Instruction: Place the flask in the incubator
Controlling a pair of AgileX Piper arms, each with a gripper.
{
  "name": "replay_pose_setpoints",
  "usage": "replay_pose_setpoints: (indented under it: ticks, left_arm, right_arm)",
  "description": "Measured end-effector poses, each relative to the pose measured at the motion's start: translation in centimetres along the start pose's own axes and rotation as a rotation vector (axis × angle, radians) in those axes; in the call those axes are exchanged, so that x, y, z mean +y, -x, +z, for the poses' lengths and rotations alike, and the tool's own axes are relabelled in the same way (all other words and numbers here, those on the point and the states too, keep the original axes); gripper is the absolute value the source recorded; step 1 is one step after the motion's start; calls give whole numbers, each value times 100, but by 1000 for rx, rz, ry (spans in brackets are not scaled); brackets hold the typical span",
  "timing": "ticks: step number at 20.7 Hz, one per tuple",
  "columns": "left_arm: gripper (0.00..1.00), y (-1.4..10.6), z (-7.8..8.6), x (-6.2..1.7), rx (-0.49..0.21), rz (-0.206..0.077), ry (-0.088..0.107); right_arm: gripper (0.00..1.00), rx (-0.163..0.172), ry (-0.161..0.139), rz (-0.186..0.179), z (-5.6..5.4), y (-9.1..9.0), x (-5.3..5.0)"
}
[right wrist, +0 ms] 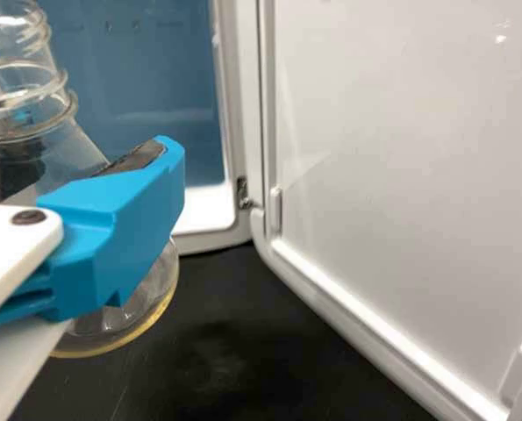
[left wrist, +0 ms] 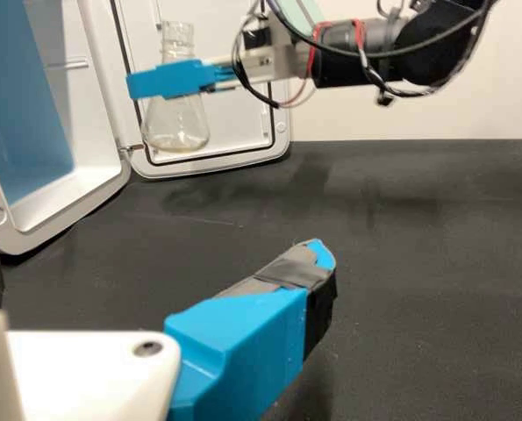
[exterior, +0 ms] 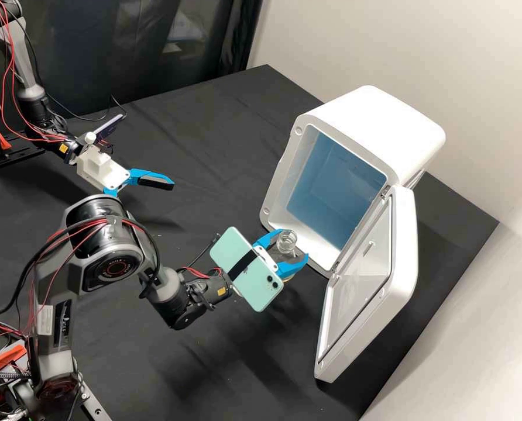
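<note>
The right gripper (exterior: 284, 252) is clamped on the neck of the clear glass flask (exterior: 286, 241), which hangs upright and off the black bench (exterior: 214, 134), just outside the lower lip of the open white incubator (exterior: 378, 128) at the right of the scene; the door (exterior: 390, 280) stands swung out toward the near side, close beside the flask; the left gripper (exterior: 146, 182) hovers well apart to the far left, its claw spread wide and holding nothing. The step in hand looks like the carry into the blue chamber; it would be done well by lifting the base clear of the white sill, then going straight in and away from the door's inner edge and hinge; the flask should stay level, since smooth glass held by the neck may swing or slip; the base should sit flat on the chamber floor before the fingers part; the pull-out should run straight back.
</note>
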Motion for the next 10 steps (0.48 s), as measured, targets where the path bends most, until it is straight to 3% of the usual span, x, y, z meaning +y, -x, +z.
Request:
replay_pose_setpoints:
  ticks: [6, 10]
  left_arm:
    - [100, 0, 0, 0, 0, 0, 0]
    - [100, 0, 0, 0, 0, 0, 0]
  right_arm:
    - [0, 6, -21, 44, -185, -411, 109]
    - [0, -30, -53, 37, -291, -719, 88]
